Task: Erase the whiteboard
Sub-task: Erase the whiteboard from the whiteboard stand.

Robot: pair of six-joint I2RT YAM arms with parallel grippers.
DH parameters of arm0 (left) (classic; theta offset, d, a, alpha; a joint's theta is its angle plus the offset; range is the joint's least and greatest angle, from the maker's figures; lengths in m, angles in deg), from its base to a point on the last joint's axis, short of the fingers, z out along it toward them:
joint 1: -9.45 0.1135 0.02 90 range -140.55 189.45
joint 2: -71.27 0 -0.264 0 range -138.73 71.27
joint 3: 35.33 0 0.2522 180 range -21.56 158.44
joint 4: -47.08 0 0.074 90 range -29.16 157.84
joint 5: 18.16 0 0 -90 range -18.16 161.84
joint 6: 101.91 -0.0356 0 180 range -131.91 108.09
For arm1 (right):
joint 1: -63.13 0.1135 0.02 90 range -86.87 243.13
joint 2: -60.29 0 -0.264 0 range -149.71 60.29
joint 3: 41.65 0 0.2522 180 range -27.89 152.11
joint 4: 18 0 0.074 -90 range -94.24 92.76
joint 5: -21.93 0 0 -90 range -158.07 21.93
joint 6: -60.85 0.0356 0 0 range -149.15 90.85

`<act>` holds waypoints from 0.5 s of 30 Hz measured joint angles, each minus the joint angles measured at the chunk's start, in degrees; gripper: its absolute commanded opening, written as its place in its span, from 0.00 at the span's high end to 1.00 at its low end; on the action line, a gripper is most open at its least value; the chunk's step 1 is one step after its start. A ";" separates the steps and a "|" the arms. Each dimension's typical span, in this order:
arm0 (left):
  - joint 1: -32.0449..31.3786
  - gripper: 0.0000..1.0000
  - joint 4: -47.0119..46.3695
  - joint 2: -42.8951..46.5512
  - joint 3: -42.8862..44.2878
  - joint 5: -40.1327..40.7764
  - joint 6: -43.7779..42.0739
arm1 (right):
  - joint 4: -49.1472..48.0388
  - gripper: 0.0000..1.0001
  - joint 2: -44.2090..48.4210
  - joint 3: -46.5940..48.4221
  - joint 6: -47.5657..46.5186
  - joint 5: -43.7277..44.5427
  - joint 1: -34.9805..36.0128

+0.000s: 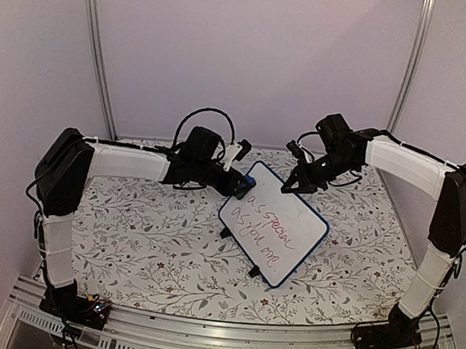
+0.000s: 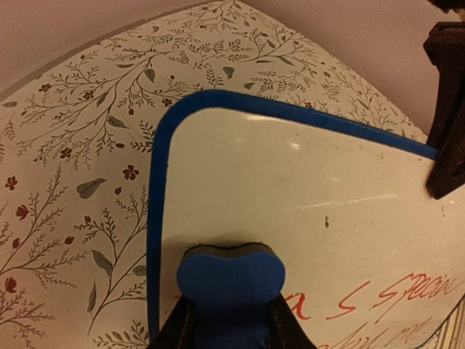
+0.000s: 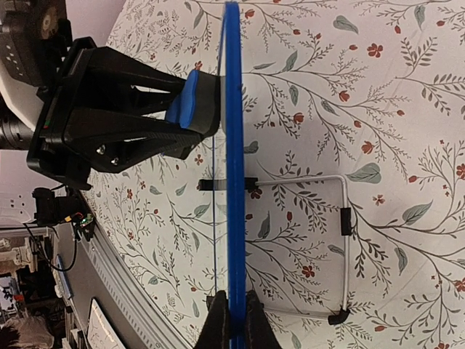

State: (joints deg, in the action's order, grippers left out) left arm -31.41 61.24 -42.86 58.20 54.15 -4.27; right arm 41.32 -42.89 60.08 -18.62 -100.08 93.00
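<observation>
The left gripper (image 2: pixel 231 323) clenches the blue eraser (image 2: pixel 230 280) against the whiteboard (image 1: pixel 294 221), propped mid-way on the desk (image 1: pixel 145 240); the right gripper (image 3: pixel 232 320) pinches its far edge. Hard wiping could twist the board from that thin pinch.

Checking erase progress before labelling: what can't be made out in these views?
- Left wrist: the bottom edge cuts off the writing and left fingers; the eraser covers part of the first line.
- Right wrist: board is edge-on, face unseen.
- Top: eraser mostly hidden behind left fingers.
</observation>
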 measured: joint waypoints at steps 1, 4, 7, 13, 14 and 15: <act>0.02 1.00 0.42 -0.35 0.92 -0.28 0.20 | -0.09 1.00 0.00 -0.11 0.04 0.00 -0.04; 0.24 1.00 1.62 -0.98 2.32 -1.20 1.01 | -0.15 1.00 0.00 -0.24 0.20 -0.04 -0.15; 0.68 1.00 1.53 -1.03 2.08 -2.54 1.97 | -0.20 1.00 0.00 -0.28 0.17 -0.11 -0.20; 1.42 1.00 0.46 -0.09 -2.99 -5.20 3.69 | -0.20 1.00 0.00 -0.28 0.42 -0.09 -0.22; 1.53 1.00 0.50 0.13 -3.87 -5.55 4.02 | -0.20 1.00 0.00 -0.28 0.44 -0.07 -0.20; 1.64 1.00 0.52 0.22 -4.50 -5.77 4.31 | -0.20 1.00 0.00 -0.28 0.44 -0.07 -0.20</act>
State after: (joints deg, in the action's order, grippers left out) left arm -29.77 61.76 -42.64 53.70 48.38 0.03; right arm 41.12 -42.89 59.79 -18.19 -100.15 92.80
